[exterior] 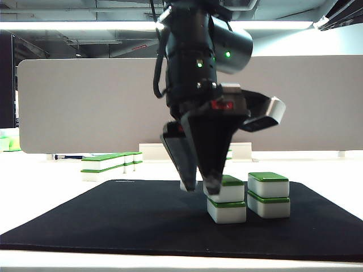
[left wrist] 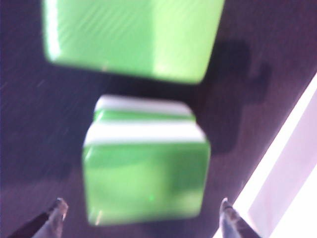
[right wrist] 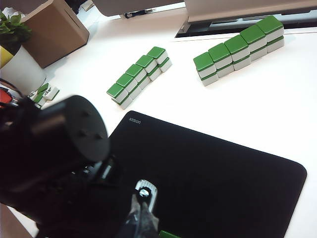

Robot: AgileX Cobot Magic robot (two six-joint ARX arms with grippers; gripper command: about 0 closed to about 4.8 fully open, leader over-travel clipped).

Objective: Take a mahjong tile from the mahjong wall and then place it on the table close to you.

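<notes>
left gripper (exterior: pixel 198 184) is hanging wide open with nothing in it right over the two-tile stack (exterior: pixel 226 203) near the mat's (exterior: pixel 113 221) front edge, fingers either side of it, while the mahjong wall (right wrist: pixel 240 45) sits way off past the mat's far edge; can only just see the right gripper.

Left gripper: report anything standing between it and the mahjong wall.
Nothing visible: the left gripper, open over a stack on the mat, has only bare mat and table before the wall. Right gripper only just in view.
</notes>
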